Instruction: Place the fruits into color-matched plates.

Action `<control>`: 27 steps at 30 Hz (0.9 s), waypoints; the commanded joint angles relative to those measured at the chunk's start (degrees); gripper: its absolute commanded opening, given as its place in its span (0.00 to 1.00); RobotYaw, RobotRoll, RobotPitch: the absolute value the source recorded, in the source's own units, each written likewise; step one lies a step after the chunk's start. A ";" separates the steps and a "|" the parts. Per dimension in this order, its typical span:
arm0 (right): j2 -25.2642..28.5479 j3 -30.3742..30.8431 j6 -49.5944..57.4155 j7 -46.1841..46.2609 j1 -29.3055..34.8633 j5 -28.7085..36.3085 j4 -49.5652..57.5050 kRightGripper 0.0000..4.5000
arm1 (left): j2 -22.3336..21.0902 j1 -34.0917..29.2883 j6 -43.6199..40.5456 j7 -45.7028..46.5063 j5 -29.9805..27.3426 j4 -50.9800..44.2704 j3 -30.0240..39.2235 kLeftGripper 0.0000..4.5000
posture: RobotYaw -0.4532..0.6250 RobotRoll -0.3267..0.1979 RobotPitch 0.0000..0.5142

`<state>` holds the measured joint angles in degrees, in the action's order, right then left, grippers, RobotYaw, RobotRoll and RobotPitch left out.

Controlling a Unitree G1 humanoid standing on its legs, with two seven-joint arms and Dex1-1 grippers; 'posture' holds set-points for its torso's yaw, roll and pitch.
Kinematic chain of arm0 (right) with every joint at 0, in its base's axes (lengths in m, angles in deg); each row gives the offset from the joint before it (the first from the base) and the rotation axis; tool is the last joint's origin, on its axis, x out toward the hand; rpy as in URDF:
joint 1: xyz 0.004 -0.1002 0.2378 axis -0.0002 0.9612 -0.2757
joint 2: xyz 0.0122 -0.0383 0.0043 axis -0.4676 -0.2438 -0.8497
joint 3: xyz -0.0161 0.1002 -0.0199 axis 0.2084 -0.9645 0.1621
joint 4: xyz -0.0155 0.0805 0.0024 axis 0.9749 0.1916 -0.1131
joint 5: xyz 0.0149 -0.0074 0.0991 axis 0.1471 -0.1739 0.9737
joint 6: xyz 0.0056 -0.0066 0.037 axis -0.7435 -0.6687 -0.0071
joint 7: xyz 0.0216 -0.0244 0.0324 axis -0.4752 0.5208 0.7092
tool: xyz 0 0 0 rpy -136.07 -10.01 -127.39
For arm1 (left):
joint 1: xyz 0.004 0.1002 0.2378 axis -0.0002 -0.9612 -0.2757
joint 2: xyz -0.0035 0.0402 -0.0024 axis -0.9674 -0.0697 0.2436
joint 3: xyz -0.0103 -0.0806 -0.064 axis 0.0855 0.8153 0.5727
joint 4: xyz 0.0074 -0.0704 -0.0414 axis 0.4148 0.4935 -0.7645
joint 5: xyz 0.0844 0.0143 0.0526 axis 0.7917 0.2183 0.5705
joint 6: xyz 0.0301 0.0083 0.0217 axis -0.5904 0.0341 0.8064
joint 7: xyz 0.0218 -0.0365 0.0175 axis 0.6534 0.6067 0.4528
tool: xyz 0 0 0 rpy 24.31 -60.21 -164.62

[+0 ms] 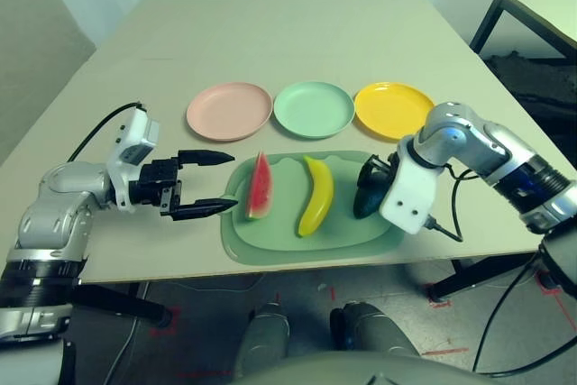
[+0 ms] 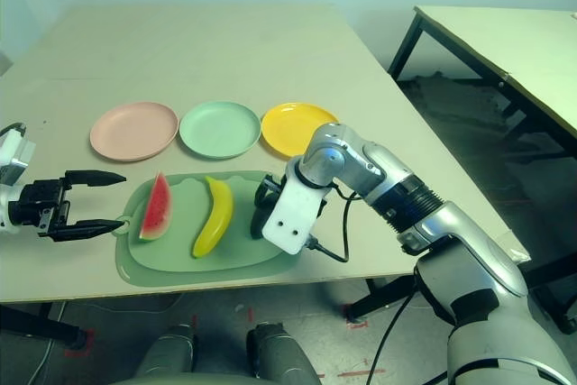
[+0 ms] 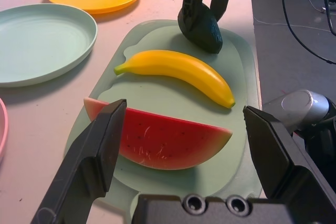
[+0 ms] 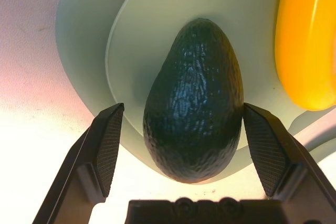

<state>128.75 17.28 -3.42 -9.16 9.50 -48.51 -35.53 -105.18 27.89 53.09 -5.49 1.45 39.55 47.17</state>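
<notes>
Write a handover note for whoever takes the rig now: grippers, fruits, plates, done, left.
Left gripper: open, empty, beside the watermelon wedge.
Right gripper: open, fingers on either side of the avocado, no grip evident.
Banana lies between the other two fruits; all three are on the green mat.
Pink, mint and yellow plates stand empty beyond it.
Done: nothing placed.
Left: all three fruits to color-matched plates.

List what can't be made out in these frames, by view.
- Left eye: the avocado is partly hidden by the right hand.
- Left wrist: the pink plate is cut off by the picture's edge; one end of the melon is partly behind a finger of the left hand.
- Right wrist: the banana is cut off by the edge.
</notes>
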 commanded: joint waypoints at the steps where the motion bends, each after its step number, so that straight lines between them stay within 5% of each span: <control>1: -0.41 -0.71 -0.33 0.43 0.19 -1.58 0.02 0.90 | -0.53 0.59 0.58 0.15 0.59 0.04 0.49 1.00 | 0.48 0.62 0.13; 5: -0.74 -0.51 -0.87 0.93 0.09 -2.86 -0.50 0.66 | -0.48 0.78 0.48 0.39 0.47 -0.20 0.52 1.00 | 0.48 0.62 0.12; 15: -0.52 -0.95 -1.58 0.32 -0.80 -2.71 -1.73 0.66 | -0.64 0.79 0.86 0.78 0.55 0.21 0.87 1.00 | 0.48 0.62 0.10; 27: -9.88 -5.32 -1.61 14.37 -18.80 -8.17 -29.63 0.66 | 1.13 2.90 -6.06 7.24 -1.27 -0.74 1.04 1.00 | 0.47 0.62 0.09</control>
<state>120.25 12.58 -4.57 2.19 -8.00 -55.06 -61.22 -104.55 29.81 48.39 0.69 0.37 39.64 48.44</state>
